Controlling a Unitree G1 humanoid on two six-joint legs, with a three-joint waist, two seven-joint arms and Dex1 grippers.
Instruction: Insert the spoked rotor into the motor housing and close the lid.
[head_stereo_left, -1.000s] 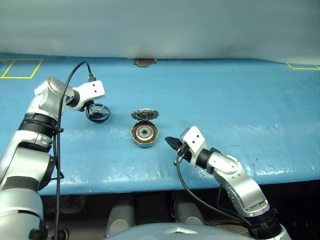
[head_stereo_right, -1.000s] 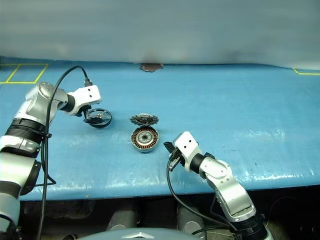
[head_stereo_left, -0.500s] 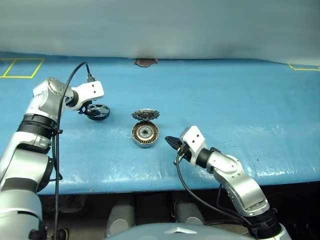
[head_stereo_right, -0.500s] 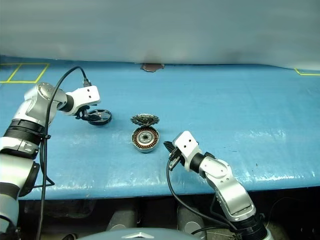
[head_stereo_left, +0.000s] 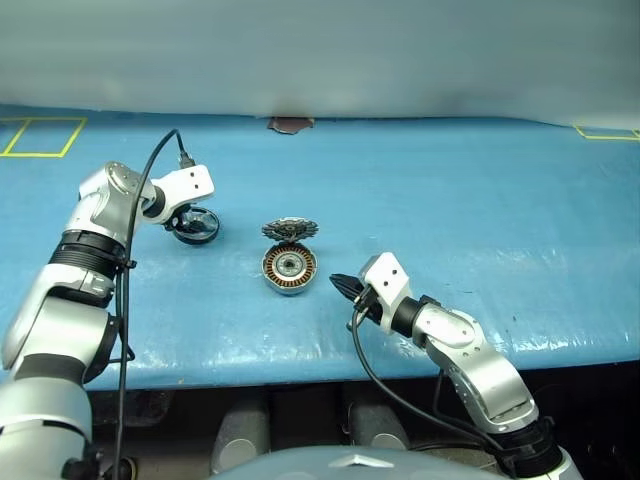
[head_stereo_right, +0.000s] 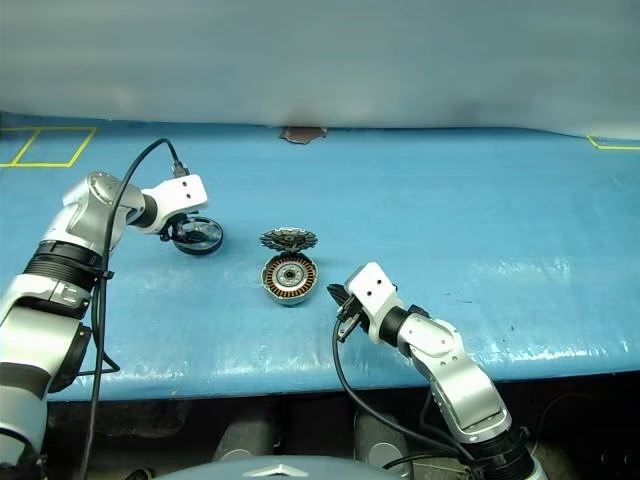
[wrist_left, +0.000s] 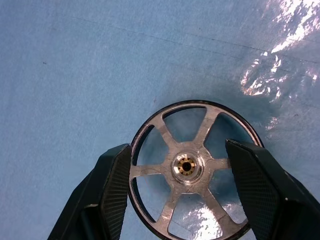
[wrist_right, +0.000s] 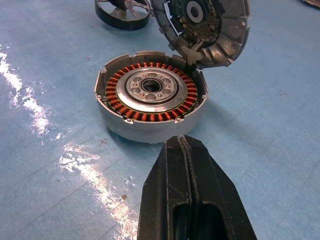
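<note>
Left gripper (wrist_left: 181, 187): black fingers (wrist_left: 114, 185) set either side of the spoked rotor (wrist_left: 192, 167), against or just off its dark rim; contact cannot be told. The fingers have drawn in from a wider spread a second ago. The rotor lies flat on the blue table cover (head_stereo_left: 450, 200), where it lay before.

Right gripper (wrist_right: 187, 170): fingers pressed together, holding nothing, tips pointing at the motor housing (wrist_right: 150, 97) from just beside it; unmoved since the earlier frames.

Motor housing: on the cover between the two grippers, copper windings and dark centre exposed. Lid (wrist_right: 202, 25) stands open on its hinge at the far side, inner face toward the right gripper.

Surroundings: yellow tape marks (head_stereo_left: 40, 135) at far corners; small dark patch (head_stereo_left: 290, 124) at the cover's far edge. Nothing lies between rotor and housing.
</note>
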